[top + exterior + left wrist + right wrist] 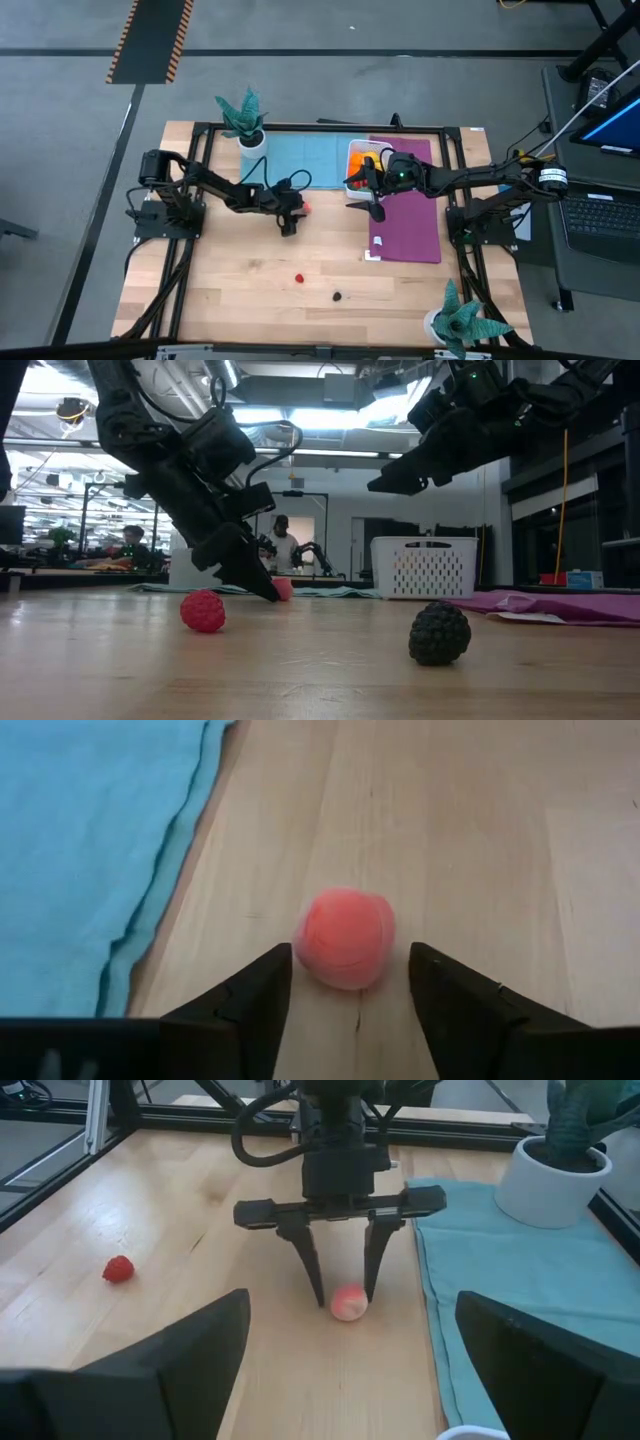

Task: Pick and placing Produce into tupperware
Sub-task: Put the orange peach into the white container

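A pink-red round piece of produce [345, 938] lies on the wooden table beside the blue mat [90, 850]. My left gripper [350, 970] is open and down at the table. Its two fingers stand on either side of that piece with a narrow gap on each side, as the right wrist view shows [347, 1302]. The white tupperware [362, 160], with orange pieces in it, stands at the far side between the mats. My right gripper [365, 198] hangs open in the air near it, empty. A red berry [299, 276] and a dark berry [338, 295] lie toward the near edge.
A purple mat [405, 215] lies right of the tupperware, under my right arm. Teal potted plants stand at the far left [245, 120] and the near right [460, 320]. Bare wood stretches across the near half of the table around the two berries.
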Action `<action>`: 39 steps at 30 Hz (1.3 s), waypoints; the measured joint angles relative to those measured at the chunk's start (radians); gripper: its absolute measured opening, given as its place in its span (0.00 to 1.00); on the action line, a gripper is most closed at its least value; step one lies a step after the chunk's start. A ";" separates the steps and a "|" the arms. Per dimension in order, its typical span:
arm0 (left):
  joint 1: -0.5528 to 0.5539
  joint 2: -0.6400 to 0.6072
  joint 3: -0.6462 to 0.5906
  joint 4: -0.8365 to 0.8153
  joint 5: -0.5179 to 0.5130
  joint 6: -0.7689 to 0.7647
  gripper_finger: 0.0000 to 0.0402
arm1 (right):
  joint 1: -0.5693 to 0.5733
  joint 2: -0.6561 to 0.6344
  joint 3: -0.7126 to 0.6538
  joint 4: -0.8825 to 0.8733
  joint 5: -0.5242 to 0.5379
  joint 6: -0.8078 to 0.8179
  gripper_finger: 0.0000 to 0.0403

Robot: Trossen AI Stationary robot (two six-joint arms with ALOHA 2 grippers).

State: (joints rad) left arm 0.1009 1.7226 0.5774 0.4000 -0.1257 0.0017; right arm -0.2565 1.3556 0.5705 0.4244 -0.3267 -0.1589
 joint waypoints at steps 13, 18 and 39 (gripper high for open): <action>0.002 0.000 0.000 0.003 -0.001 -0.001 0.38 | 0.000 0.000 0.000 0.001 0.000 0.001 0.88; 0.004 0.000 0.000 0.003 -0.001 -0.026 0.29 | 0.000 0.000 0.000 0.001 0.000 0.001 0.88; 0.011 -0.109 -0.002 0.016 0.005 -0.045 0.13 | 0.000 0.000 0.000 0.000 0.000 0.050 0.88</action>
State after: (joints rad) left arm 0.1121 1.6139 0.5755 0.4156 -0.1211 -0.0437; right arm -0.2565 1.3560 0.5709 0.4240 -0.3267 -0.1089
